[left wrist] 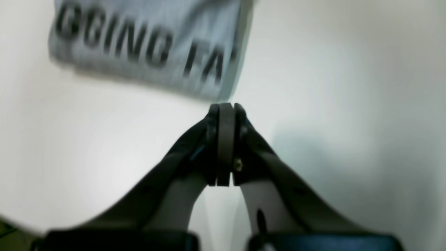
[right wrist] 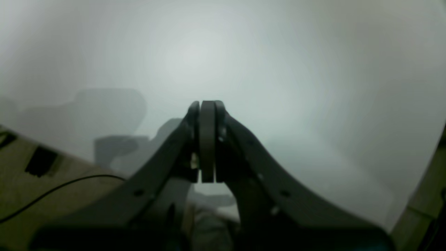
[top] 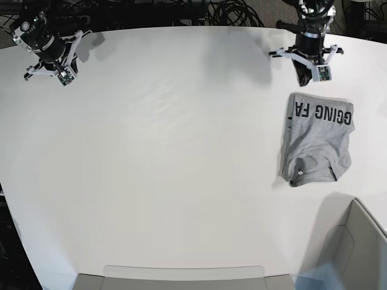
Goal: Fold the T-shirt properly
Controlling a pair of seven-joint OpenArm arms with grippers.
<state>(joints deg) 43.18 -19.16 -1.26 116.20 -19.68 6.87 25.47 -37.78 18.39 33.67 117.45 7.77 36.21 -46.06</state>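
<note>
The heather-grey T-shirt (top: 317, 139) lies folded into a small rectangle at the right of the white table (top: 169, 151), black lettering up along its far edge, collar at the near end. In the left wrist view the lettered edge of the T-shirt (left wrist: 150, 45) shows ahead and left of my left gripper (left wrist: 225, 106), which is shut and empty, just off the shirt's corner. In the base view the left gripper (top: 304, 77) hovers beyond the shirt's far edge. My right gripper (right wrist: 207, 104) is shut and empty over bare table; in the base view it (top: 51, 72) sits at the far left corner.
A grey bin (top: 354, 248) stands at the table's near right corner, and a grey tray edge (top: 181, 278) runs along the near side. Cables (top: 230, 12) lie beyond the far edge. The right wrist view shows the table's edge and a cable (right wrist: 52, 190).
</note>
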